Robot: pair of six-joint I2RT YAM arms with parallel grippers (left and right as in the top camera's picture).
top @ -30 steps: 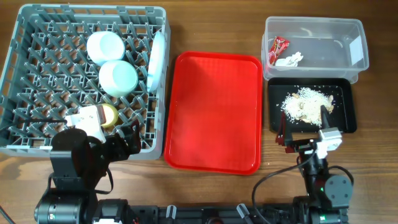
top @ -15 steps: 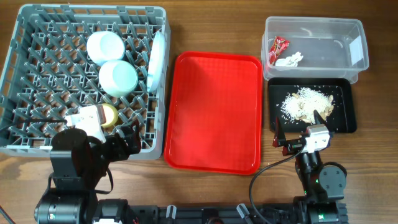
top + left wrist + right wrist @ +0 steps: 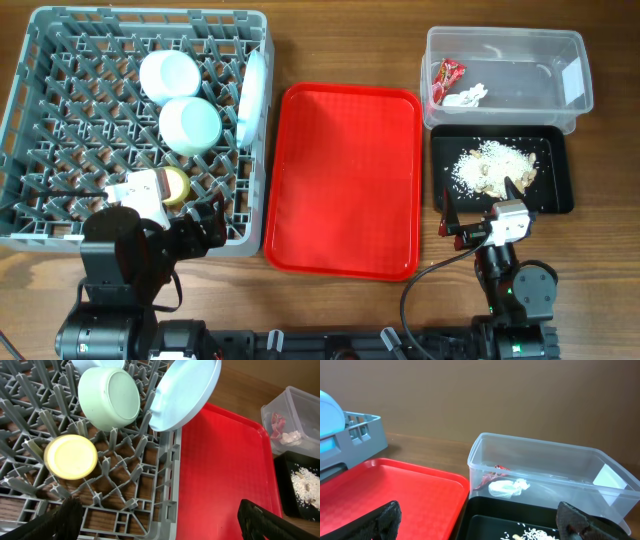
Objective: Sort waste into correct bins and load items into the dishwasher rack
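The grey dishwasher rack [image 3: 150,15] at the left holds two mint bowls [image 3: 168,73] [image 3: 190,125], a pale plate [image 3: 253,95] on edge and a yellow cup [image 3: 177,186]. My left gripper [image 3: 200,228] hangs open over the rack's near right corner [image 3: 167,485], nothing between its fingers [image 3: 70,520]. At the right, the clear tub [image 3: 505,40] contains a red wrapper [image 3: 447,78] and white tissue [image 3: 466,96]. Rice scraps [image 3: 492,167] lie in the black tray [image 3: 560,190]. My right gripper [image 3: 480,210] is open and empty at that tray's near edge [image 3: 485,515].
A large flat red tray [image 3: 345,180] lies between the rack and the two bins, with nothing on it. Bare wooden table surrounds everything. Both arm bases stand at the near edge.
My right gripper has swung slightly left along the black tray's near edge, then held still. The left arm has not moved.
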